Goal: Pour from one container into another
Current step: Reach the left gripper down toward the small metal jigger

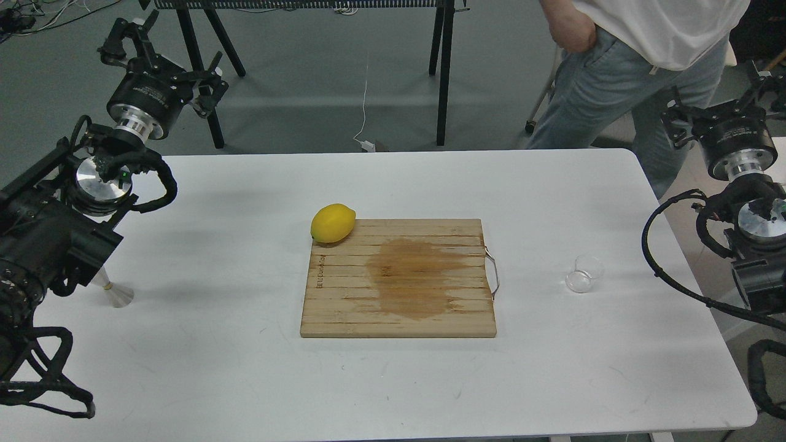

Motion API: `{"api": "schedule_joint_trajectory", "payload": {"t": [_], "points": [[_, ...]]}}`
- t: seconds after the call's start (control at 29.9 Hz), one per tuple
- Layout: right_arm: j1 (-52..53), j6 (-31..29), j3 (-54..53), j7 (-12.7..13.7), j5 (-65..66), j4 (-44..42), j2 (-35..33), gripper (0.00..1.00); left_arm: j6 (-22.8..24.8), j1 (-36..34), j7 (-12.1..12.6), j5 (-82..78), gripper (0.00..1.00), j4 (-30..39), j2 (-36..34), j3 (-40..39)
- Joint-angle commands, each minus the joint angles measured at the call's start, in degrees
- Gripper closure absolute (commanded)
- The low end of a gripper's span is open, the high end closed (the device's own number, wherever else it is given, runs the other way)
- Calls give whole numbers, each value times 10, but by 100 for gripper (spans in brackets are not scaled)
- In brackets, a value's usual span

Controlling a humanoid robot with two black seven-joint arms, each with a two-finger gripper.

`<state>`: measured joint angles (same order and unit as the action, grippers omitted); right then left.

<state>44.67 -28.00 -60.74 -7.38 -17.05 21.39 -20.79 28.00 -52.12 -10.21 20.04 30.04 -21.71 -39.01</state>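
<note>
The small clear glass cup (584, 273) stands upright on the white table (552, 196), right of the cutting board. The steel jigger (114, 292) stands at the table's left side; its upper cone is hidden behind my left arm. My left gripper (167, 58) hangs above the table's far left corner, open and holding nothing, well away from the jigger. My right gripper (715, 95) is off the table's far right edge, open and holding nothing, far above and right of the cup.
A wooden cutting board (344, 307) with a wet brown stain lies mid-table, and a yellow lemon (332, 223) rests on its far left corner. A person (614, 67) stands behind the far right edge. Black stand legs (442, 73) rise beyond the table.
</note>
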Motion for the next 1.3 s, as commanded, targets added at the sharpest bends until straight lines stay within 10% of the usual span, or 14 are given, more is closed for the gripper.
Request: {"api": "schedule_joint_trajectory", "payload": {"t": [0.0, 0.2, 0.67, 0.84, 1.27], "points": [[-1, 0, 0, 0, 0, 1, 0, 0, 0, 0, 1, 0, 0, 1, -1, 2], [-3, 0, 0, 0, 0, 5, 0, 0, 0, 17, 3, 0, 0, 47, -17, 0], [-48, 0, -3, 0, -1, 8, -9, 0, 0, 162, -5, -159, 5, 407, -293, 2], [-53, 0, -4, -2, -1, 7, -9, 0, -76, 189, -58, -290, 7, 535, -401, 5], [-66, 0, -6, -2, -1, 6, -15, 0, -299, 391, -75, -762, 7, 638, -450, 6]]}}
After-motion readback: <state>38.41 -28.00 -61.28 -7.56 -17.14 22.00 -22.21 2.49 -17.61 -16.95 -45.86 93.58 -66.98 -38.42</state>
